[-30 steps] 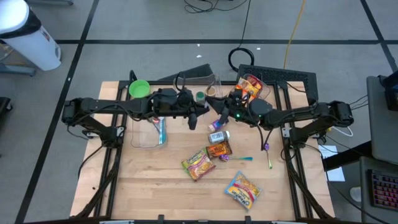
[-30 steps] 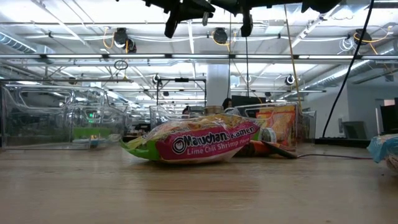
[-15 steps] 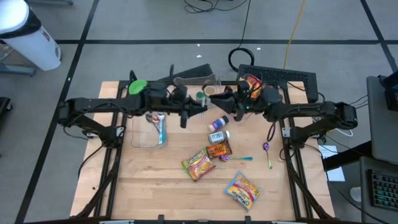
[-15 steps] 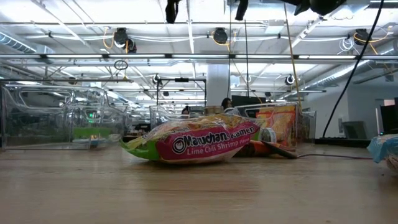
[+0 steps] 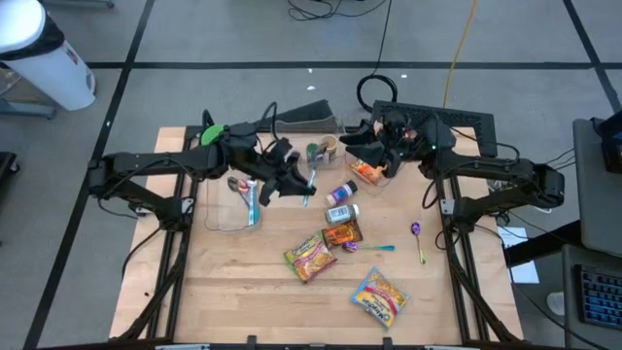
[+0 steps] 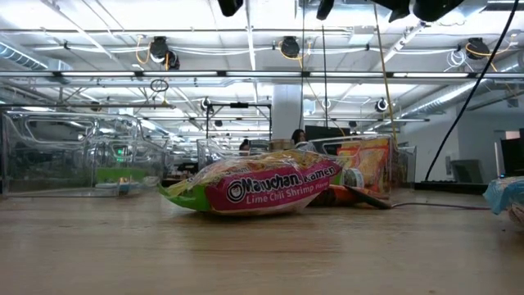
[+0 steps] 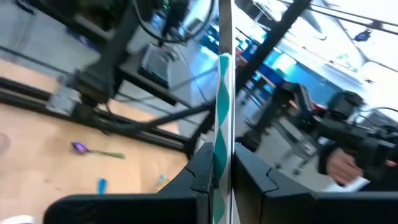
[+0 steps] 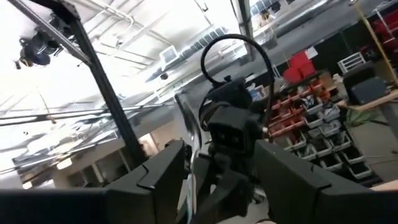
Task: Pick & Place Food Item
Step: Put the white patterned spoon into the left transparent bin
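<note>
While the left gripper (image 5: 292, 183), clamped on a utensil (image 7: 222, 118), hangs over the table (image 5: 243, 282), ramen (image 6: 258, 187) lies below; right gripper's (image 5: 362, 148) state is unclear.

A slim teal-and-white striped utensil (image 5: 309, 185) hangs at the centre of the high view, pinched upright in the left claw (image 5: 294, 187). In the left wrist view it rises edge-on, a thin vertical strip (image 7: 222, 118).

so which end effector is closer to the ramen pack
Left. The left end effector, gripping a utensil, hangs just behind the ramen pack; the right end effector sits farther back near the clear bin.
</note>
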You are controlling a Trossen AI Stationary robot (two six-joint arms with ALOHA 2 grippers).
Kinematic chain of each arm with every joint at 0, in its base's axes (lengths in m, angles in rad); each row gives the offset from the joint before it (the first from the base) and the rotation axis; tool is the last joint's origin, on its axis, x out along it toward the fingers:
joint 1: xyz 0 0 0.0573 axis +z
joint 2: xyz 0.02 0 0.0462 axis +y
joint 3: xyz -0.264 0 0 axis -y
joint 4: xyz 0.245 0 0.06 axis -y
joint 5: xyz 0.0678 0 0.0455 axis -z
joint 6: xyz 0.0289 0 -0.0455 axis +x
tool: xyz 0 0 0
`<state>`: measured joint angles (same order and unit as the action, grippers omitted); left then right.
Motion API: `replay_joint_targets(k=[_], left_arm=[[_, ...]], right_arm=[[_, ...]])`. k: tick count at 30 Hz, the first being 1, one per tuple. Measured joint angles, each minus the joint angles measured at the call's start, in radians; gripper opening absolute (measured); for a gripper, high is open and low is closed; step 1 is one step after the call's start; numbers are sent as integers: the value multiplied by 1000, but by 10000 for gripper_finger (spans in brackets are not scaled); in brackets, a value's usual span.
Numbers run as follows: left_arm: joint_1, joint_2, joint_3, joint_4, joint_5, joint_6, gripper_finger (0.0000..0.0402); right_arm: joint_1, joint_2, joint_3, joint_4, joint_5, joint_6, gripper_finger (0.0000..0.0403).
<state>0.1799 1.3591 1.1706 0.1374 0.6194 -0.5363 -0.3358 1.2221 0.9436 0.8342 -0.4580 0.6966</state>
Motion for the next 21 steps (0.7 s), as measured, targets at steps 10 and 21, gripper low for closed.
replay_joint_targets(k=[10,21], left_arm=[[-4,65,0,34,103,-82,31],[0,82,0,58,141,-126,31]], right_arm=[[3,15,85,-88,-94,-58,181],[3,14,92,-138,-95,-84,180]])
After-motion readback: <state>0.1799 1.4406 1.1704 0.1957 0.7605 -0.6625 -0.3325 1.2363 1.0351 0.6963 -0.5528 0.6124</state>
